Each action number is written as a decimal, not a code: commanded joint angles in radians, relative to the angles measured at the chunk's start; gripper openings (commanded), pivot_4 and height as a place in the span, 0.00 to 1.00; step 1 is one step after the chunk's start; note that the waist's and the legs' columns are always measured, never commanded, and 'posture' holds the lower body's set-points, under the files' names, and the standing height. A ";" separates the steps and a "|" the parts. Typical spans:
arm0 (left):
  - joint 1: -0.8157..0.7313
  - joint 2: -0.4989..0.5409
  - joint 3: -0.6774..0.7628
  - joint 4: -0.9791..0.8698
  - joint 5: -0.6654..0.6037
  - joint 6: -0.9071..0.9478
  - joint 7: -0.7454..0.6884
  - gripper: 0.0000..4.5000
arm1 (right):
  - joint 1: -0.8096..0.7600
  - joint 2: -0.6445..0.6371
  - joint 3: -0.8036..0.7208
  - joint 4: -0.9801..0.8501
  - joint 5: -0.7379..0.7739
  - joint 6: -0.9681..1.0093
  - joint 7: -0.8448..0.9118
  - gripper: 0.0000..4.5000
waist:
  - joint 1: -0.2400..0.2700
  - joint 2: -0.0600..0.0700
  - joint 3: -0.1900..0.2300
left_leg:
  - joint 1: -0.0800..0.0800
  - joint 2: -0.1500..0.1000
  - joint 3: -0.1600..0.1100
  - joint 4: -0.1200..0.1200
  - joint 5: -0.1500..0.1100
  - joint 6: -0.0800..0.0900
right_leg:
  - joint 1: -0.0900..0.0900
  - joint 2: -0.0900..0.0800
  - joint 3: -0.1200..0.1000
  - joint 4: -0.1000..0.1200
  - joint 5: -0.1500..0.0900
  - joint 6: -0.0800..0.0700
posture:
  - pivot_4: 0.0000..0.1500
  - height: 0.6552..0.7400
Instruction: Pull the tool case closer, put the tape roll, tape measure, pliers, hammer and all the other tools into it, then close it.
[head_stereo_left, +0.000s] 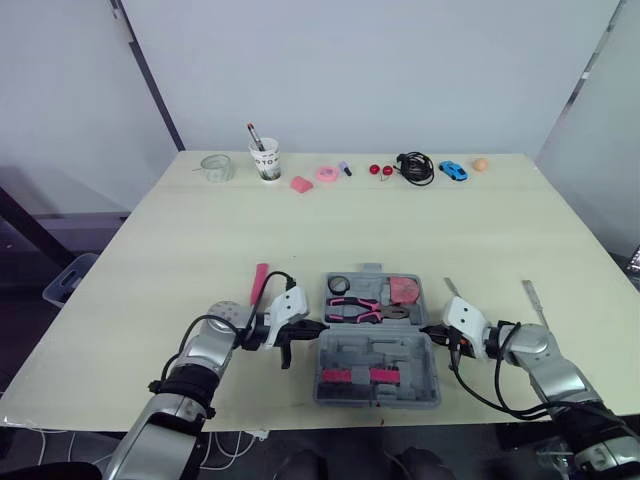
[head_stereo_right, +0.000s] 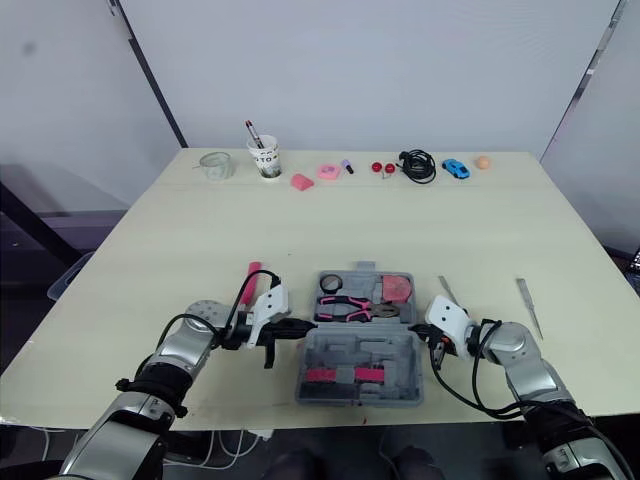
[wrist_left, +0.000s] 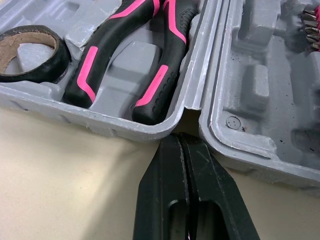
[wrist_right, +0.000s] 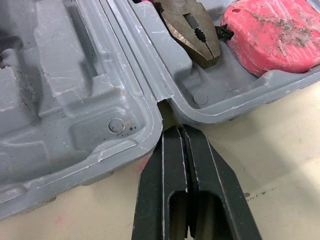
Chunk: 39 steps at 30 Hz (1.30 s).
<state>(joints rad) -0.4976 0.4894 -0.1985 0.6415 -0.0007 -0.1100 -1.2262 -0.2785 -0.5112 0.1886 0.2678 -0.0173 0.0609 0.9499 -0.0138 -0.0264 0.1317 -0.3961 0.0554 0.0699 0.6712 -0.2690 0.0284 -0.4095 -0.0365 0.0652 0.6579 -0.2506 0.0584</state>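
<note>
Wrist views: left claw and right claw, pinched empty, touch the tool case hinge ends.

Head eyes overlook the table; wrist views sit close, apparently at the tool case hinge

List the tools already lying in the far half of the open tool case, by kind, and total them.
tape roll: 1
pliers: 1
tape measure: 1
Total: 3
</note>
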 joint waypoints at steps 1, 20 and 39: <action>0.029 -0.016 -0.056 0.013 0.027 0.005 -0.023 0.01 | -0.037 0.026 0.004 -0.028 0.023 -0.053 -0.003 0.00 | -0.001 0.000 0.000 | 0.000 0.000 0.000 0.000 0.000 0.000 | 0.000 0.000 0.000 0.000 0.000 0.000 | 1.00 1.00; 0.034 -0.013 -0.054 0.010 0.027 0.008 -0.018 0.01 | -0.062 0.043 0.006 0.020 0.013 -0.093 -0.015 0.00 | -0.001 0.000 0.000 | 0.000 0.000 0.000 0.000 0.000 0.000 | 0.000 0.000 0.000 0.000 0.000 0.000 | 1.00 1.00; 0.029 -0.018 -0.053 0.020 0.032 0.003 -0.006 0.01 | -0.045 0.027 0.004 0.005 0.012 -0.059 0.009 0.00 | -0.001 0.000 0.000 | 0.000 0.000 0.000 0.000 0.000 0.000 | 0.000 0.000 0.000 0.000 0.000 0.000 | 1.00 1.00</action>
<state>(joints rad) -0.4943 0.4909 -0.1985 0.6413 -0.0009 -0.1148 -1.2242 -0.3109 -0.4977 0.1868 0.3219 -0.0301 0.0297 0.9513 -0.0146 -0.0260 0.1313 -0.3958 0.0556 0.0700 0.6710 -0.2690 0.0284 -0.4095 -0.0363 0.0655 0.6579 -0.2505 0.0584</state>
